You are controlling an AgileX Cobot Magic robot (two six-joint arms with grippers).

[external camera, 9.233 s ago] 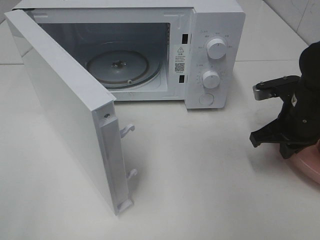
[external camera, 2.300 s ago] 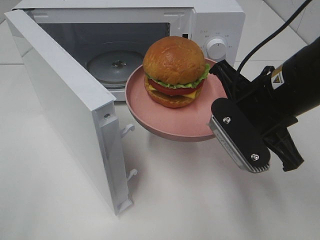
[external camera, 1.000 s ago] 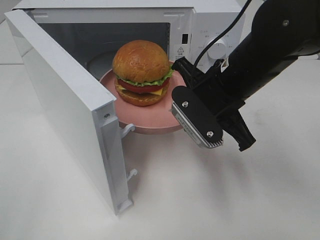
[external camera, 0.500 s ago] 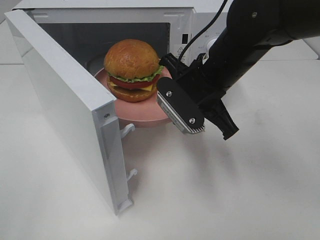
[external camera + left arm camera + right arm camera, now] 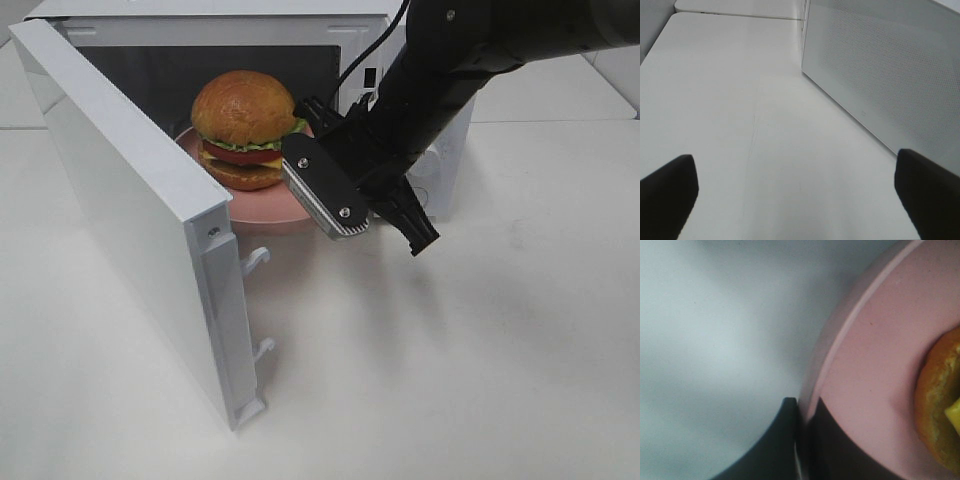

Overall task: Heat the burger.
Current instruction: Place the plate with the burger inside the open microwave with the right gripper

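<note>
So, one burger (image 5: 245, 125), sitting upright on one pink plate (image 5: 262, 207), and the plate is right at the mouth of the one microwave (image 5: 230, 12), partly inside the opening. Can't tell if it's resting on anything in there. The microwave door (image 5: 125, 215) is swung wide, with two little latch hooks (image 5: 256, 259) poking out of its edge. Two arms, so two tools: the right tool (image 5: 802, 412) is clamped tight on the plate's near rim, one finger above and one below. The left tool (image 5: 797, 195) is off to the side over the white bench (image 5: 740, 100), fingers spread wide, nothing in it.
</note>
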